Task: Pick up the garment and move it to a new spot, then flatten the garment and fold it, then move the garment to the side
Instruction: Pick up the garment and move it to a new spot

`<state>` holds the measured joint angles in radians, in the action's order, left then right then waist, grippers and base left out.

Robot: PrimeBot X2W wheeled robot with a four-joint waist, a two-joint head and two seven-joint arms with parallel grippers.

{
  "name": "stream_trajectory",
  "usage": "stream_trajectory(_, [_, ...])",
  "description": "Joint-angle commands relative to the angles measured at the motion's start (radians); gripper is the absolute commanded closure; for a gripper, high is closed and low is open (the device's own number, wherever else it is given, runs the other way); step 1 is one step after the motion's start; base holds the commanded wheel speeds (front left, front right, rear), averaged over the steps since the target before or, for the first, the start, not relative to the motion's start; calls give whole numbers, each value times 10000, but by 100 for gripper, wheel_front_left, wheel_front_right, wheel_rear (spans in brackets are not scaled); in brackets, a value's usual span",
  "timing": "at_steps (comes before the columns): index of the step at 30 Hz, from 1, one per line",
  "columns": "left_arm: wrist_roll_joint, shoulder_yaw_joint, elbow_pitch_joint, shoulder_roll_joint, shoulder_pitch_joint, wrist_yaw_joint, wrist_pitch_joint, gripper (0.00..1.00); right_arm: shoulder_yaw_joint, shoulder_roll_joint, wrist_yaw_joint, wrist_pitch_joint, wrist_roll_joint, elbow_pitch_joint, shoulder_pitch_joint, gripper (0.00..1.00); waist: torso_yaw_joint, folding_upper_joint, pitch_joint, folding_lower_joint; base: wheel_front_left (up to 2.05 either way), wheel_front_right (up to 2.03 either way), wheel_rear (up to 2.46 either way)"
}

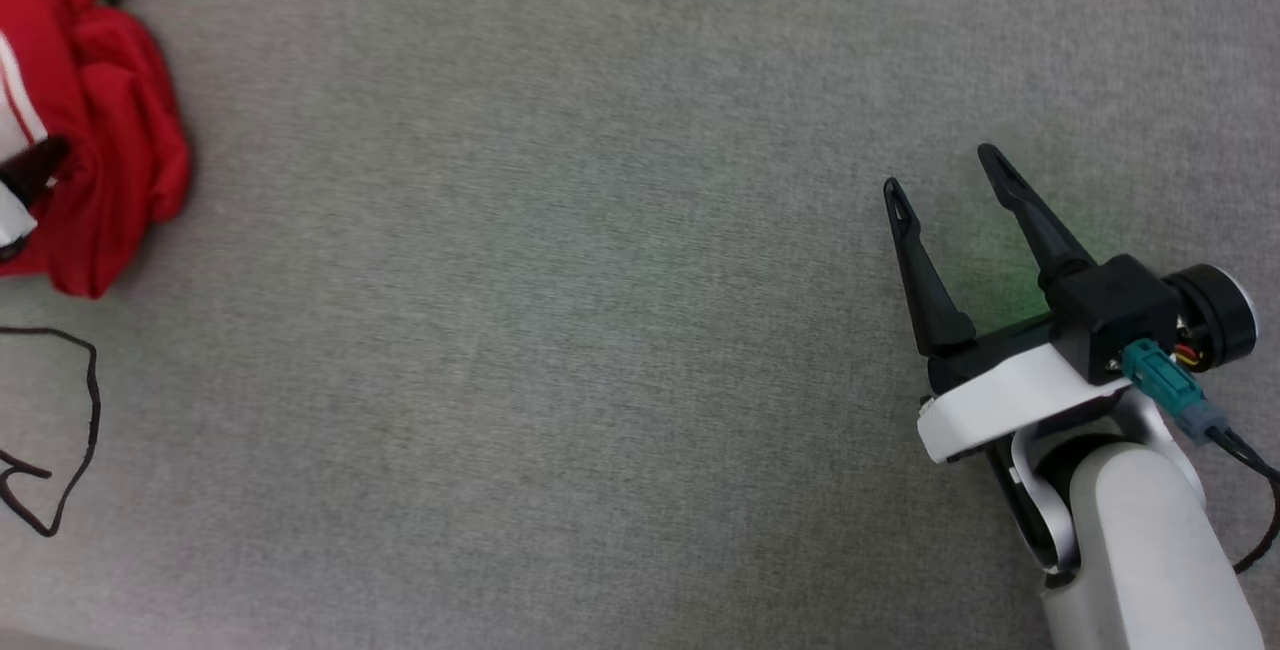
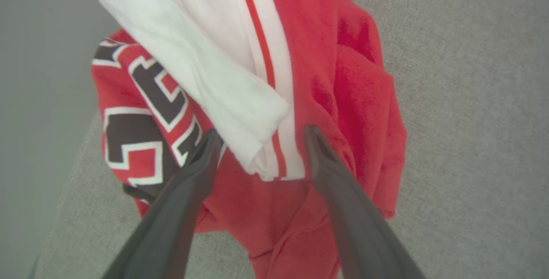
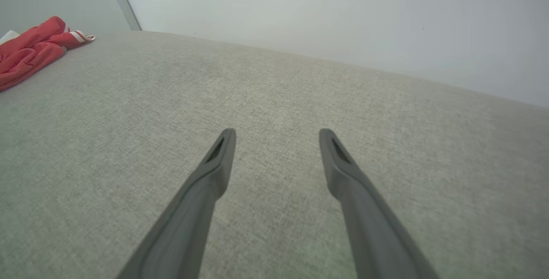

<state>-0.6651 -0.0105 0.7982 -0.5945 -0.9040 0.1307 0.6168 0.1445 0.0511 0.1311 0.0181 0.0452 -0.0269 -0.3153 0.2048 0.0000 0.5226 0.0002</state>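
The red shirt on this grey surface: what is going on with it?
The red T-shirt lies crumpled on the grey surface, at the robot's far left. The left gripper is open just over it, its fingers either side of a white sleeve fold, not closed on it. The right gripper is open over bare surface, well away from the T-shirt.

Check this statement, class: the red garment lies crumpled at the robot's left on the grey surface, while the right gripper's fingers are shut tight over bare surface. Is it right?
Not quite. The right gripper is open, its fingers spread apart over the bare grey surface, as the right wrist view shows. The garment does lie crumpled at the robot's left.
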Motion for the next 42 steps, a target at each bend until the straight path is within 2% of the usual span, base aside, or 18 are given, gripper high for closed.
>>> stream_trajectory(1, [-216,-140,246,-62,188,-52,279,0,62,1,-7,70,37,4,-239,0,-466,0,583,-2,0,0,0])
stream_trajectory(4, [-453,-275,610,-35,367,-141,609,0,27,51,-7,85,60,0,-430,0,-546,0,811,-2,0,0,0])
stream_trajectory(8, [-731,-290,971,391,642,-239,919,0,-179,108,-7,23,64,-21,-333,0,-482,0,904,-2,0,0,0])
stream_trajectory(9, [-723,-280,982,389,714,-248,899,50,-208,126,-7,4,66,-23,-288,0,-468,0,894,-2,0,0,0])
stream_trajectory(10, [-712,-285,952,372,771,-254,810,79,-238,140,-7,-7,70,-30,-252,0,-457,0,882,-2,0,0,0])
stream_trajectory(11, [-712,-285,952,372,771,-254,810,79,-238,140,-7,-7,70,-30,-252,0,-457,0,882,-2,0,0,0])
stream_trajectory(12, [-751,-313,940,379,798,-282,794,100,-264,148,-7,-7,74,-25,-217,0,-442,0,851,-2,0,0,0])
stream_trajectory(18, [-454,-265,487,69,633,-409,241,100,-277,131,-7,29,-21,83,-136,0,-322,0,330,-2,0,0,0])
stream_trajectory(24, [164,-114,-227,-364,254,-445,-1217,100,-297,69,-7,199,-241,340,53,0,-255,0,-614,-2,0,0,0])
stream_trajectory(30, [950,84,-727,-660,-209,-518,-3179,100,-496,7,-7,375,-469,667,435,0,-265,0,-1711,-2,0,0,0])
stream_trajectory(38, [1853,568,-1045,-529,-791,-494,-5744,100,-646,-13,-7,597,-1021,944,1030,0,-658,0,-3109,-2,0,0,0])
stream_trajectory(42, [2070,942,-1093,-141,-890,-410,-6296,100,-705,-14,-7,621,-1229,981,1277,0,-1055,0,-3670,-2,0,0,0])
